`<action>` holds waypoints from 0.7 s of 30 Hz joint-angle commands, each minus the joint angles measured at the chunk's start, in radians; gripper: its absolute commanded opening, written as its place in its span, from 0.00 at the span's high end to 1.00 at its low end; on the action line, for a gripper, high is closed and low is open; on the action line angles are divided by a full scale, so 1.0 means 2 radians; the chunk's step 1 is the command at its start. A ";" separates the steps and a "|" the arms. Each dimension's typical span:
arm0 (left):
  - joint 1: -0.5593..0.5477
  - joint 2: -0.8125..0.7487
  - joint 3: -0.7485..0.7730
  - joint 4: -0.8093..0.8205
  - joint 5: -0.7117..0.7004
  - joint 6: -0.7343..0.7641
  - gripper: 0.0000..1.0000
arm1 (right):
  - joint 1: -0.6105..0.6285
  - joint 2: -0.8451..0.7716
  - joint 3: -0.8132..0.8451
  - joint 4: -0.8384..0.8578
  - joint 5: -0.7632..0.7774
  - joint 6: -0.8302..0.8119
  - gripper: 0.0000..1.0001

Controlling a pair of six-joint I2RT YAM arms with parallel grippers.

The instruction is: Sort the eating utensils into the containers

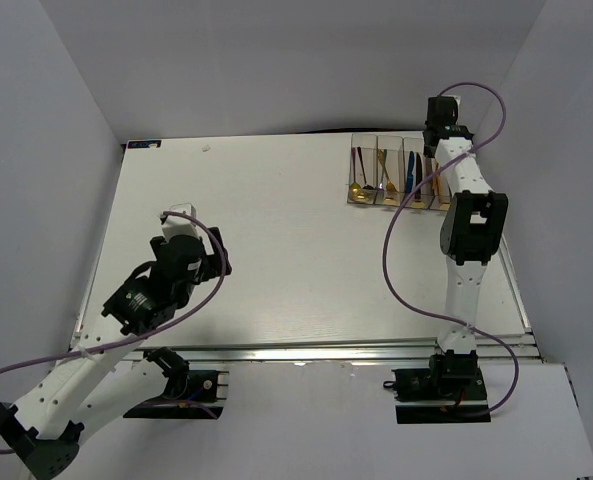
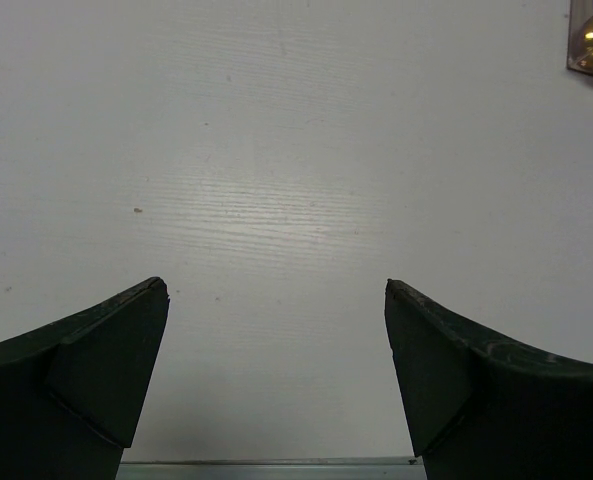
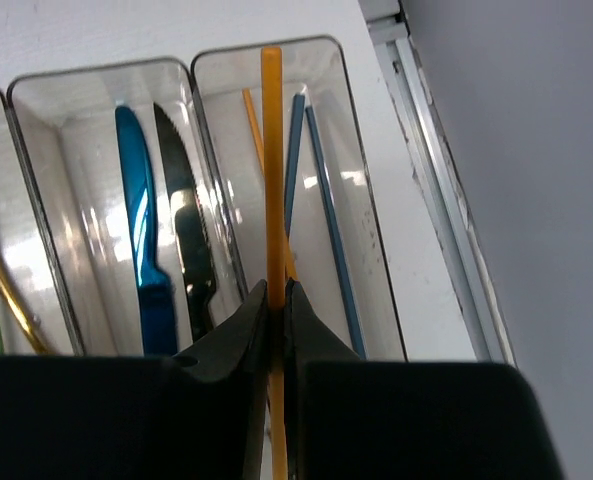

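While the top view shows both arms, the desk (image 1: 276, 250) and the containers (image 1: 396, 178) at its far right, the right wrist view shows the right end effector (image 3: 274, 295) clenched on an orange chopstick (image 3: 272, 150) over their endmost compartment. The left end effector (image 2: 276, 370) hangs released above the desk.

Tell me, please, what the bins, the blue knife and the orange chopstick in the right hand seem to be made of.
Bins: probably clear glossy plastic; the walls are see-through and streaked with glare. Blue knife: likely coated metal, given its mirror-like sheen. Orange chopstick: smooth with an even colour, plastic or coated metal; cannot tell which.
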 commanded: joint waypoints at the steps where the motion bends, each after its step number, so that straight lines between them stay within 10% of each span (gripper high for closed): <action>1: -0.003 -0.018 0.002 0.005 -0.006 -0.001 0.02 | -0.019 0.014 0.055 0.021 0.004 -0.018 1.00; 9: -0.004 -0.002 0.004 0.001 -0.004 -0.001 0.02 | -0.033 0.022 0.021 0.037 -0.022 -0.046 1.00; 14: -0.005 -0.012 0.002 0.003 -0.004 0.000 0.02 | -0.033 0.025 0.006 0.033 -0.040 -0.029 0.50; 21: -0.005 -0.014 0.003 0.001 -0.013 -0.001 0.02 | -0.032 -0.041 0.011 0.004 -0.053 -0.008 0.29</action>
